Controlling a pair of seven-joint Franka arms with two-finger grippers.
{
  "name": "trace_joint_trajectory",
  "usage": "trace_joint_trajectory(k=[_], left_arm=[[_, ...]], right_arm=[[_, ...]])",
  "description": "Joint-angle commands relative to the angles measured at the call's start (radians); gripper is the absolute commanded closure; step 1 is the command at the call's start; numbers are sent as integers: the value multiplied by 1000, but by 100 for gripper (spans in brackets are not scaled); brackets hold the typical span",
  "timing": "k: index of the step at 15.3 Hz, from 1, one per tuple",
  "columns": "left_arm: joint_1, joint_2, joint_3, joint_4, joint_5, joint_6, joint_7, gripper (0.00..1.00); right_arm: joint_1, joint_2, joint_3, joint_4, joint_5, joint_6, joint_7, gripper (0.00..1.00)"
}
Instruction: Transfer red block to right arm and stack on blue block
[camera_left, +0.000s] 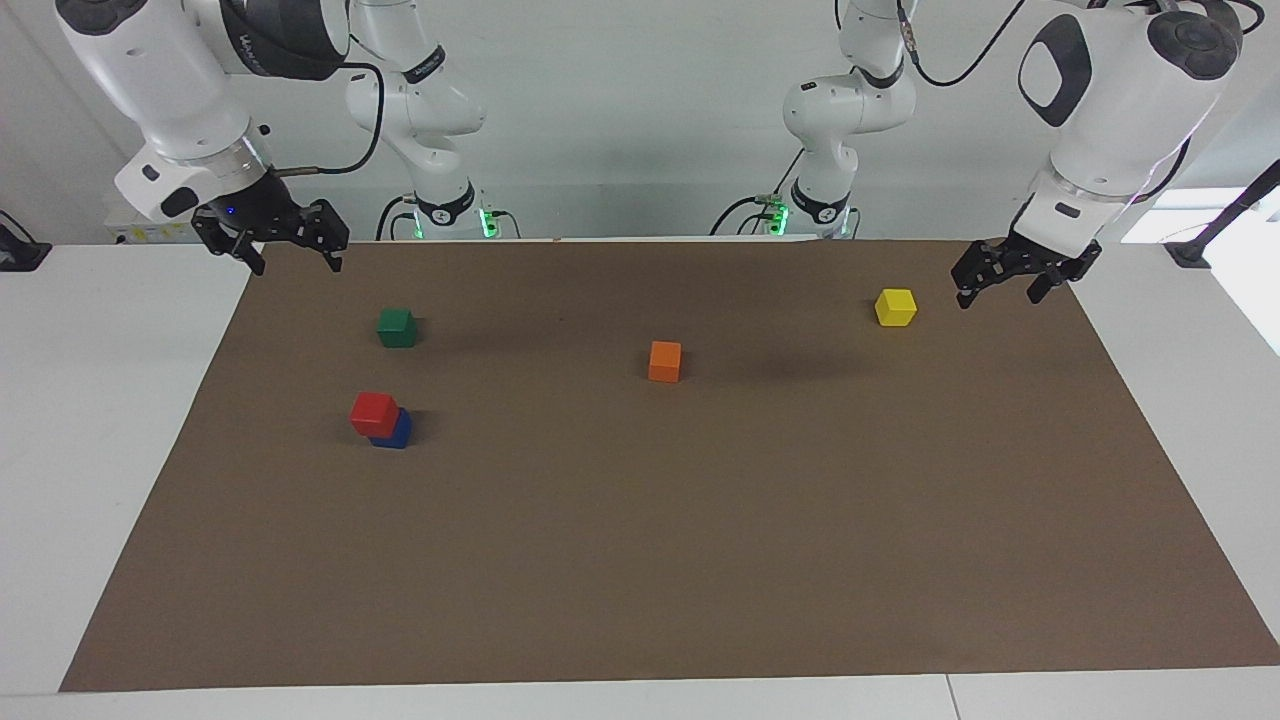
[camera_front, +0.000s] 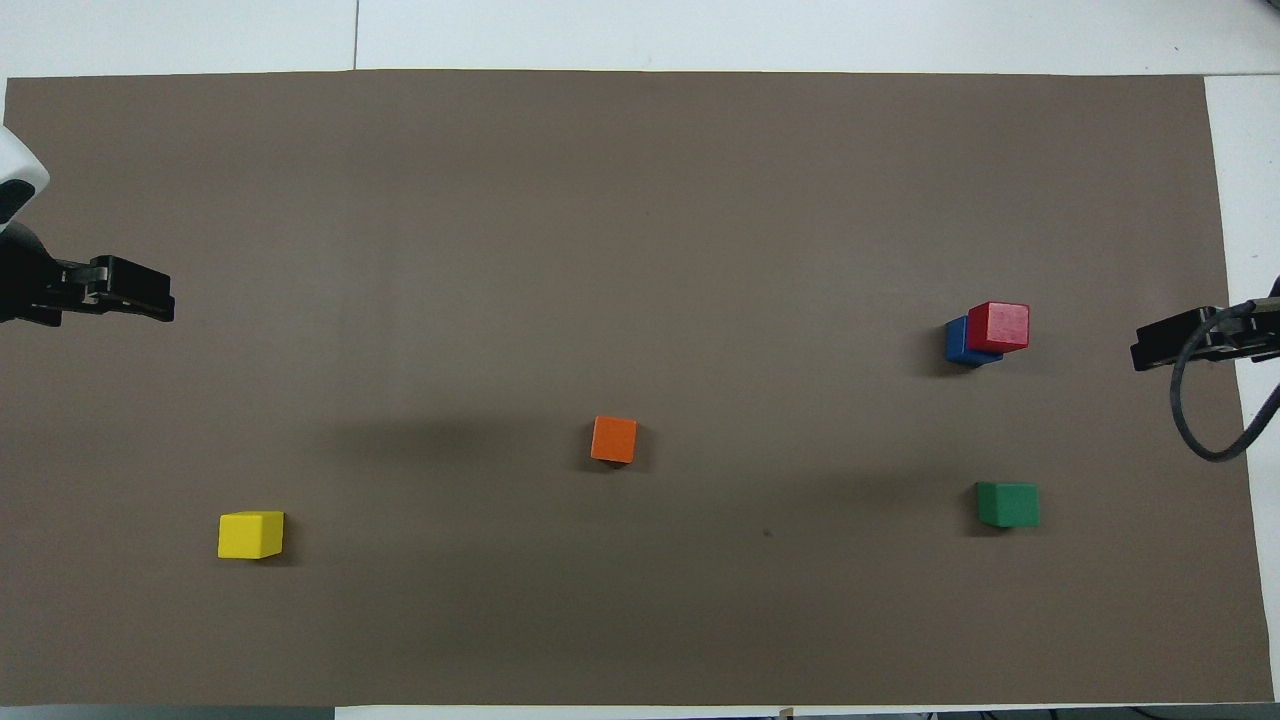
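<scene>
Off-centre: red cube (camera_left: 374, 412) atop blue cube (camera_left: 396, 432).

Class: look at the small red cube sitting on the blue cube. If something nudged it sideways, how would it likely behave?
The small bright red cube rests off-centre on the deep blue cube, overhanging one side, so a nudge would probably tip it off. Its flat faces suggest sliding or toppling, not rolling. It looks rigid and probably light.

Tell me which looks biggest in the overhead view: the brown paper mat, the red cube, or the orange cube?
1. The brown paper mat, by far the largest.
2 and 3. The small red cube and the small orange cube look alike. The red one appears slightly larger only because it sits raised on the blue cube, closer to the camera.
</scene>
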Motion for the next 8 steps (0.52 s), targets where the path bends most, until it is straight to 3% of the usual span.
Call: trace_joint_trajectory(k=[1, 8], left_arm=[[2, -12, 2, -12, 12, -5, 16, 0], [2, -12, 2, -12, 12, -5, 16, 0]], right_arm=[[-12, 14, 16, 22, -25, 16, -9, 0], [-14, 11, 16, 22, -19, 5, -12, 0]])
